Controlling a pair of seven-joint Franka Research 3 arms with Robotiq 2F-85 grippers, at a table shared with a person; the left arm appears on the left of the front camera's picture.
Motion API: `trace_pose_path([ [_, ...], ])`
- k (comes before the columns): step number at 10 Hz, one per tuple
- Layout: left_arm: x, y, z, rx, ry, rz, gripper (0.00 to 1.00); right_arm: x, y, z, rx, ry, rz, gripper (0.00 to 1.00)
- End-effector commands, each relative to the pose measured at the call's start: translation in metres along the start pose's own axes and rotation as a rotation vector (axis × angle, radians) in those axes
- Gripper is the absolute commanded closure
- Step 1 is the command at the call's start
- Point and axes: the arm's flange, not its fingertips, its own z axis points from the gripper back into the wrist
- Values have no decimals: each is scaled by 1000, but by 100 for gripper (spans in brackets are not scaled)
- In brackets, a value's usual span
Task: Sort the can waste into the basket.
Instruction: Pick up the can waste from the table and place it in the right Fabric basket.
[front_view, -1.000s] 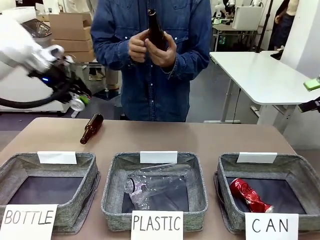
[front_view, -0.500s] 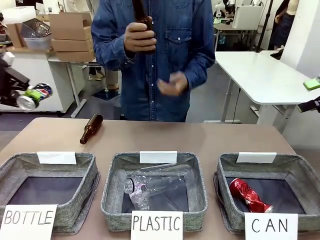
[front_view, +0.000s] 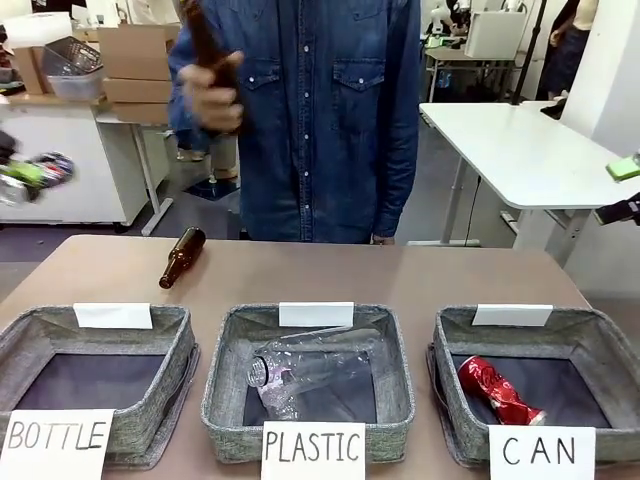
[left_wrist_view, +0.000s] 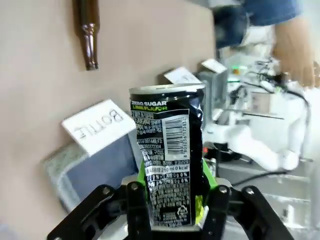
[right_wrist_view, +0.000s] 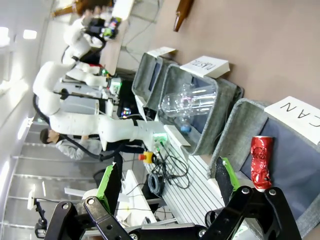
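Halfway done: one can binned, one in the air
Red crushed can (front_view: 500, 390) lies in the CAN basket (front_view: 580, 320); left jaws grip the dark printed can (left_wrist_view: 170, 155), raised far left, well apart from that basket; right jaws stand wide, empty

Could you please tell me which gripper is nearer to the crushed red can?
Right. The right gripper hangs open at the table's right side, near the basket holding the red can. The left gripper, shut on a dark can, is off the far left side.
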Motion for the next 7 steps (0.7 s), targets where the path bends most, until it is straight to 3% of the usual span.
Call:
trace_pose_path([
  [1, -35, 17, 97, -144, -85, -11, 58, -3, -1, 0, 0, 4, 29, 0],
  [4, -103, 18, 103, -240, -21, -62, 58, -3, -1, 0, 0, 4, 29, 0],
  [6, -109, 15, 87, -227, -11, -94, 58, -3, -1, 0, 0, 4, 29, 0],
  [7, -104, 13, 86, -230, -57, -42, 58, -3, -1, 0, 0, 4, 29, 0],
])
